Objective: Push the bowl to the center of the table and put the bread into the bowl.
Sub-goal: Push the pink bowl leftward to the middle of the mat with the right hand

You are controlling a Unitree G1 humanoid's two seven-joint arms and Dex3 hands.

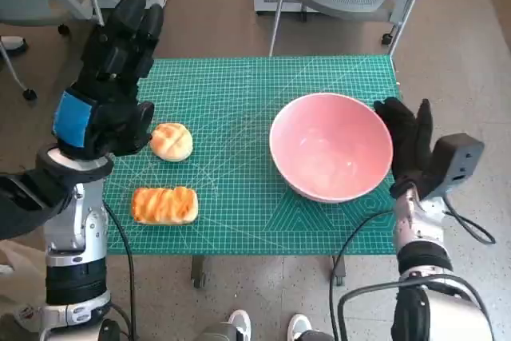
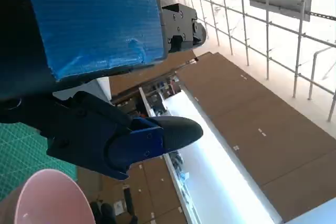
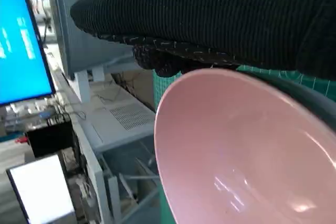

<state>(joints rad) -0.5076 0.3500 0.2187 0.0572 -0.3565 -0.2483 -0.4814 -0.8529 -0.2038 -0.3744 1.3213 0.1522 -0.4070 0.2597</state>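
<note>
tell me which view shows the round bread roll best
The head view: the round bread roll lies whole on the green mat, just right of the left robot hand, with the long bread nearer the robot. Neither wrist view shows the roll; both show only part of the pink bowl.

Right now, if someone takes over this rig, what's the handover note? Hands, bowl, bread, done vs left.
Left hand: open, holds nothing, raised over the mat's left edge beside the round bread roll.
Right hand: flat against the right side of the pink bowl, not gripping.
Bowl: upright, empty, right of the green mat's center.
Bread: round roll and a ridged loaf, both on the mat's left side, untouched.
Done: nothing finished; bowl looks not yet centered.
Left: push the bowl to center, then put bread in it.
</note>
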